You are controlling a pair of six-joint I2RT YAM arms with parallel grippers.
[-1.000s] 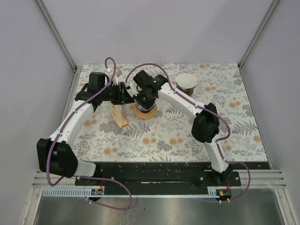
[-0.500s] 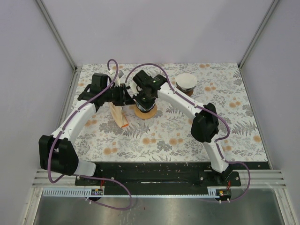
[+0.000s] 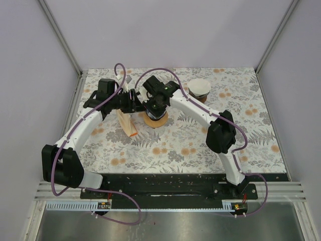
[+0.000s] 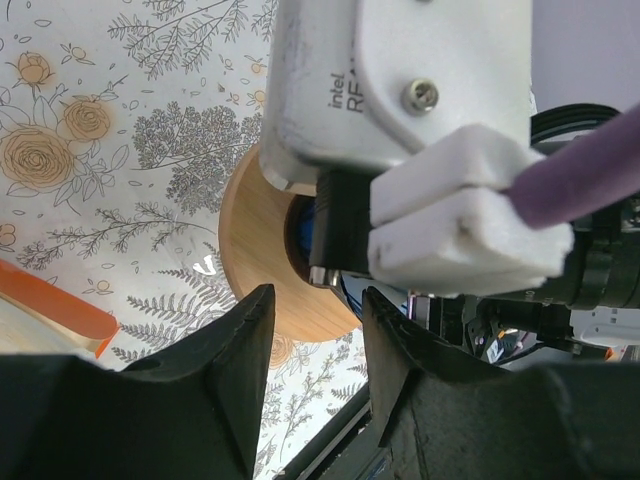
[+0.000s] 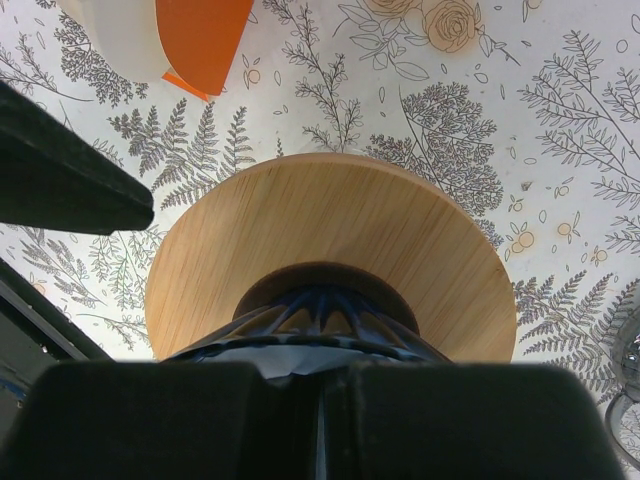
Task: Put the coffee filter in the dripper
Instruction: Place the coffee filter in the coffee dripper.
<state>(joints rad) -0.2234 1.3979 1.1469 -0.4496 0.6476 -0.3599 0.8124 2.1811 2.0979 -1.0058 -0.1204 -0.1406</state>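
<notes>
Two grippers are brought together over the dripper (image 5: 330, 220), well inside the edges of the table (image 3: 190, 150). On the near left of the dripper, an orange and cream pack (image 3: 127, 123) is set on the table, close to the dripper but apart from it.

In its own wrist view, the right gripper (image 5: 322, 368) is seen with its fingers pressed together. A pale sliver of paper, taken to be the coffee filter (image 5: 290, 359), is caught at their tips. It sits just above the dripper's blue ribbed cone and wooden collar. The filter is therefore judged to be held at, or just inside, the mouth of the cone. How deep it sits cannot be told, since most of it is hidden by the fingers.

The left gripper (image 4: 317, 300) is held just beside the dripper on its left, with its fingers spread and nothing between them. Only the wooden collar and the flowered cloth are seen through the gap.

Farther back to the right, a white bowl (image 3: 199, 87) is set well apart from both grippers.

The task is judged to be nearly done. The filter is at the dripper but is not yet let go. What is left is for it to be seated against the cone and released, and for the grippers to be drawn clear
</notes>
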